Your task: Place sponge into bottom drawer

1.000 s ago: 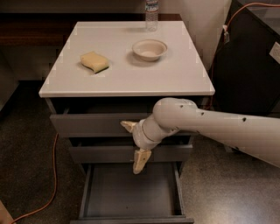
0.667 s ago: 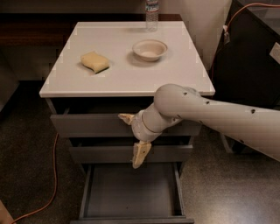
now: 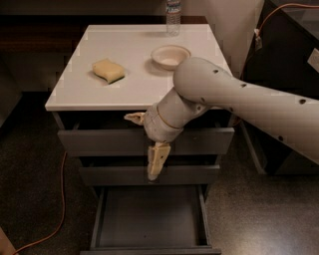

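Observation:
The pale-yellow sponge (image 3: 108, 70) lies on the left part of the white cabinet top (image 3: 79, 94). The bottom drawer (image 3: 149, 219) is pulled out, and its shallow grey tray shows nothing inside. My gripper (image 3: 145, 139) hangs in front of the top and middle drawer fronts, below the front edge of the top and to the lower right of the sponge. It is open and empty: one tan finger (image 3: 134, 118) points left and the other points down (image 3: 156, 160). My white arm comes in from the right.
A white round bowl (image 3: 170, 56) sits on the top to the right of the sponge, and a clear bottle (image 3: 173, 12) stands at the back edge. An orange cable (image 3: 56, 209) runs across the floor at the left. A dark unit (image 3: 291, 55) stands to the right.
My gripper has risen and shifted slightly left, from in front of the middle drawer up towards the front edge of the top. The sponge, bowl and drawer have not moved.

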You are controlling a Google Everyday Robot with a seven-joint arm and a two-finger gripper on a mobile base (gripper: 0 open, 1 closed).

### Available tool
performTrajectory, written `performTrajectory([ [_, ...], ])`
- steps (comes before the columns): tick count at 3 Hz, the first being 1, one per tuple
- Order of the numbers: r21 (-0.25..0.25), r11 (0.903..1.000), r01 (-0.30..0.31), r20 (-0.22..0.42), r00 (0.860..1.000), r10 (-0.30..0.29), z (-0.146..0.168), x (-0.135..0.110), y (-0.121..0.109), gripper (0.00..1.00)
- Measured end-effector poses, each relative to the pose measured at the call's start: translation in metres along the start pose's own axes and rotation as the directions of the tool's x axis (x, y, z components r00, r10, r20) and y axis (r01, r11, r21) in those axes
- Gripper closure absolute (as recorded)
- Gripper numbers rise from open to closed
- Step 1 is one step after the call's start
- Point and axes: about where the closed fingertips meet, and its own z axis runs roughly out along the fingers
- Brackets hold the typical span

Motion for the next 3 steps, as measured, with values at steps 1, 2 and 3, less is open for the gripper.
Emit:
performTrajectory([
  [1, 0.007, 0.9982, 0.059, -0.049, 0.997, -0.058, -0.020, -0.017, -0.001, 0.00],
  [2, 0.007, 0.9982, 0.059, -0.049, 0.997, -0.058, -0.020, -0.017, -0.001, 0.00],
  [3, 0.023, 0.9997, -0.009, -0.058, 0.998, 0.010, -0.022, -0.016, -0.012, 0.00],
])
